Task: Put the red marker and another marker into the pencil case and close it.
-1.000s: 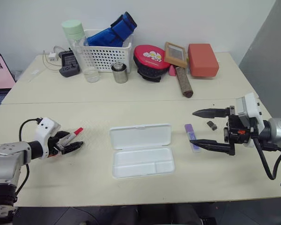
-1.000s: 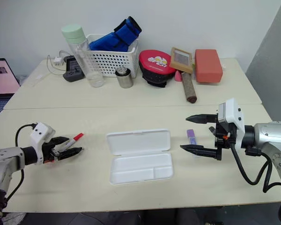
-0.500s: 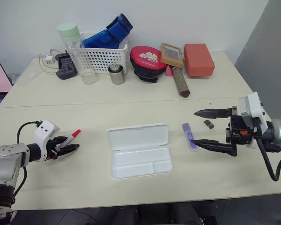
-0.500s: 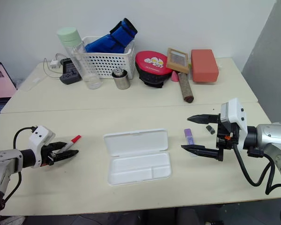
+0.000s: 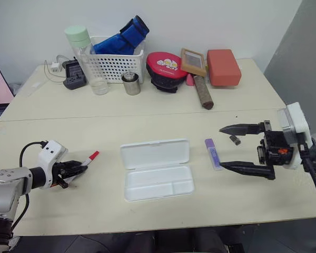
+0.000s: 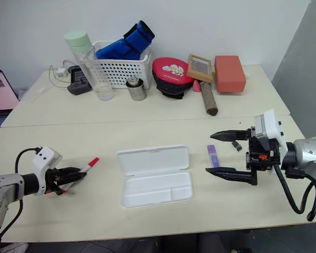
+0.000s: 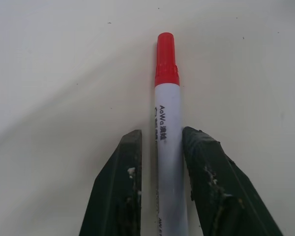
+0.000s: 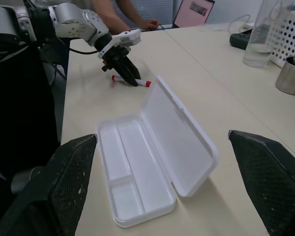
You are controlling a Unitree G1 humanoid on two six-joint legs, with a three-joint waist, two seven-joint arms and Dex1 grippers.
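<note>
Down on the pale, matte counter (image 5: 110, 113) the pencil case (image 5: 157, 169) lies open in the middle: smooth white moulded plastic with rounded corners, its flat lid folded back toward the wall and its tray split into long compartments. To its left sits the red marker (image 7: 168, 142), a slim white barrel with printed lettering and a glossy red cap. The left gripper (image 5: 73, 169) reaches in low from the left on a nearly level forearm, angled slightly down, and its two scuffed black fingers (image 7: 120, 191) sit narrowed around the marker's barrel, one on either side, cap poking out beyond the tips. Right of the case, the short flat lavender highlighter (image 5: 213, 153) rests on the counter, with a tiny dark grey cap-like piece (image 5: 234, 139) just beyond it. The right gripper (image 5: 241, 148) is held above the counter, pointing left toward the highlighter, fingers spread wide, holding nothing
</note>
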